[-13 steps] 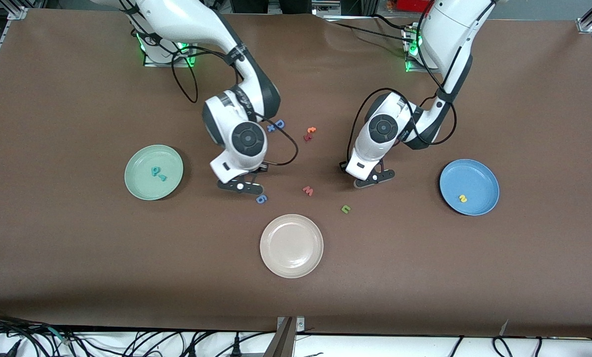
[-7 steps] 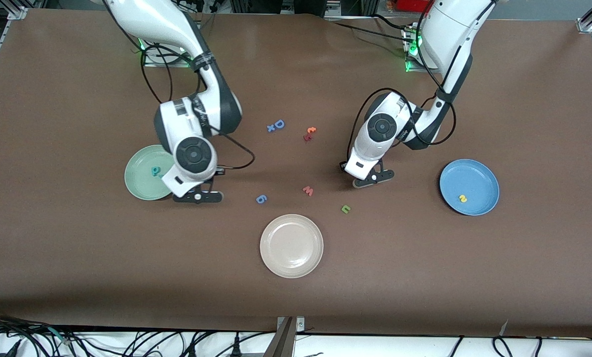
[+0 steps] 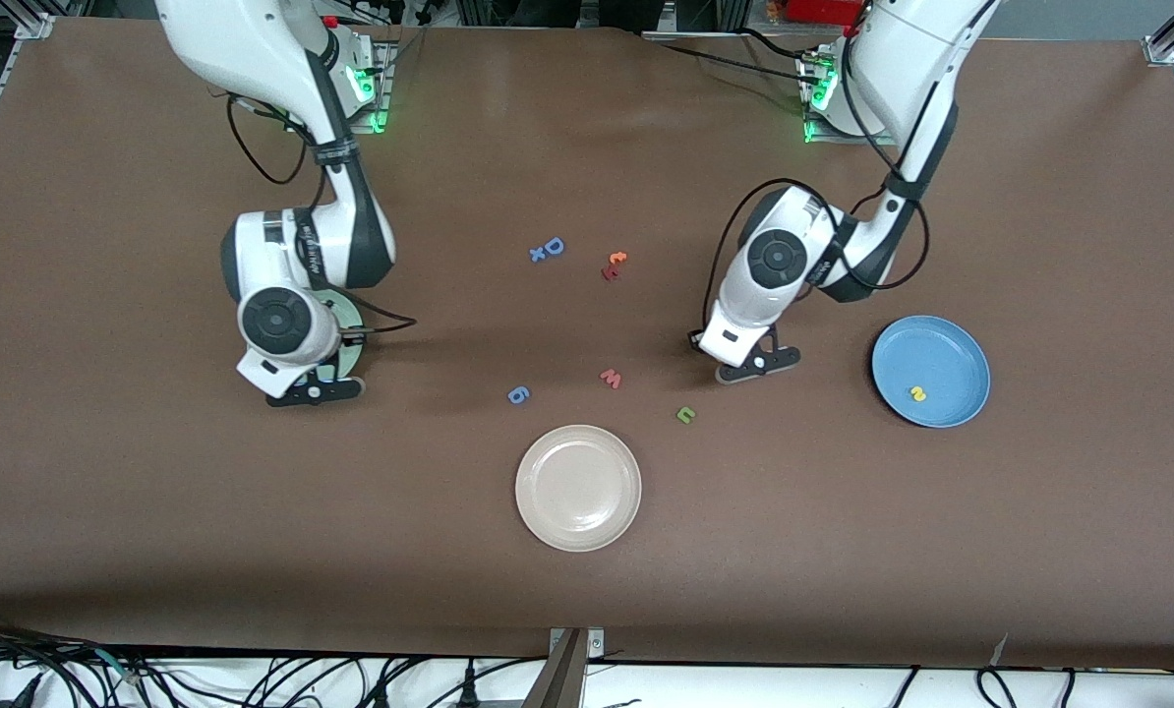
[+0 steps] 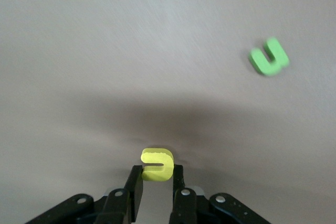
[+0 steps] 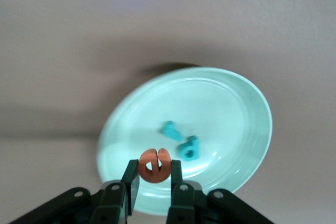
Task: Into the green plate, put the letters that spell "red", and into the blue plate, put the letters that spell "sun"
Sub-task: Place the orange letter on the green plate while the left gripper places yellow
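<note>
Carrying the orange e [image 5: 154,166] pinched tight, the right tool [image 5: 153,182] hangs over the green plate's [image 5: 231,103] rim, probably to drop it; the left tool [image 4: 157,182] clamps the yellow u [image 4: 157,164] above bare bench [image 3: 843,551].

Both Franka arms wear glossy white shells with dark grey joint bands and a round dark grey cap at the wrist. Black cables loop loosely along each forearm. Green lights glow at both bases. The left gripper [image 4: 156,188] and right gripper [image 5: 153,188] are matte black, with small silver screws.
</note>
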Robot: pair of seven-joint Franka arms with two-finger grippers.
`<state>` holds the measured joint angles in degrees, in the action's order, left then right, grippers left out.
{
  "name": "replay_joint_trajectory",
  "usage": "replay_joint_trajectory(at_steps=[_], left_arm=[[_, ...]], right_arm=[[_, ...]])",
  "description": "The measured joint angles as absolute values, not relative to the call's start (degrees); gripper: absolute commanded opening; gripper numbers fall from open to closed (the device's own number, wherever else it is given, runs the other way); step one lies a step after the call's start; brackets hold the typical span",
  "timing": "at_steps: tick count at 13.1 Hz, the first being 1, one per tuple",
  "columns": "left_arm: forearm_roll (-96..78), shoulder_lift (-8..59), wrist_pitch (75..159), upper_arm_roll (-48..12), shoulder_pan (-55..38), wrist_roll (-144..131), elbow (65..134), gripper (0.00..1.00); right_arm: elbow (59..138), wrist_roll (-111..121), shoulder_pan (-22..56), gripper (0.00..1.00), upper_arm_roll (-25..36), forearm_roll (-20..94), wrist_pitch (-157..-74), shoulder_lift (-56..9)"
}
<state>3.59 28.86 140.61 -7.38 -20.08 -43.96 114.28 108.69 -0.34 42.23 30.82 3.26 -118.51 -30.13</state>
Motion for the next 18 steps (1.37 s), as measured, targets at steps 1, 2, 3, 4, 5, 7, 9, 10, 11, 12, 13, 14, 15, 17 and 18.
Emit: replay_joint_trajectory(at_steps=[1,2,3,4,5,7,9,10,11,12,13,14,15,17,18], left_arm=[[3.6,27.5,138.6,-6.1,-19.1,-40.0,114.2,0.11],[3.7,26.1,136.7,-4.6,-18.0,-35.4,114.1,0.11],[3.7,24.9,135.5,-3.0,-16.9,-30.7,114.2,0.11],[3.7,24.1,134.8,-1.2,-16.1,-26.0,114.2,0.11],[3.7,23.6,134.6,0.7,-15.3,-21.1,114.3,0.12],[3.7,23.5,134.5,4.1,-14.2,-12.3,114.6,0.13],[3.7,23.5,134.5,6.2,-13.1,-5.0,115.6,0.14],[3.7,23.5,134.5,7.0,-12.6,-2.0,116.0,0.14],[3.7,23.5,134.5,7.7,-12.1,0.7,116.3,0.14],[3.7,23.5,134.5,8.5,-11.8,3.3,116.4,0.14],[3.4,23.5,134.5,9.4,-11.4,6.0,116.5,0.18],[2.4,23.5,134.5,10.3,-11.1,9.1,116.7,0.26],[0.8,23.6,134.5,11.2,-10.8,12.4,116.8,0.46],[-0.6,23.9,134.5,12.4,-10.5,15.8,117.0,0.81],[-0.7,24.1,134.5,12.4,-10.5,16.1,117.0,0.99]], right_arm=[[111.9,1.6,41.1,0.05,31.1,3.7,-121.0,-29.3],[114.2,3.5,39.8,0.05,31.1,4.9,-122.3,-28.8],[115.9,5.4,38.8,0.05,31.2,7.0,-122.7,-28.6],[116.9,6.5,38.4,0.05,31.1,9.1,-122.8,-28.6],[117.5,7.0,38.4,0.06,31.0,10.9,-122.8,-28.6],[118.1,7.0,38.6,0.43,30.5,13.1,-122.8,-28.6],[118.6,7.0,38.6,1.0,30.3,13.9,-122.8,-28.7],[118.5,7.0,38.6,1.0,30.2,14.2,-122.8,-28.7],[118.5,7.0,38.7,1.0,30.2,14.4,-122.8,-28.6],[118.2,7.0,38.7,1.0,30.2,14.4,-122.6,-28.5],[117.5,7.0,38.8,1.0,30.2,14.5,-122.0,-28.4],[116.1,7.0,38.8,1.0,30.2,14.5,-120.2,-28.0],[113.7,6.9,38.8,1.0,30.3,14.5,-117.1,-27.5],[107.7,5.6,38.8,1.0,30.5,14.5,-110.7,-26.5],[104.7,4.7,38.9,1.0,30.5,14.4,-108.1,-26.1]])
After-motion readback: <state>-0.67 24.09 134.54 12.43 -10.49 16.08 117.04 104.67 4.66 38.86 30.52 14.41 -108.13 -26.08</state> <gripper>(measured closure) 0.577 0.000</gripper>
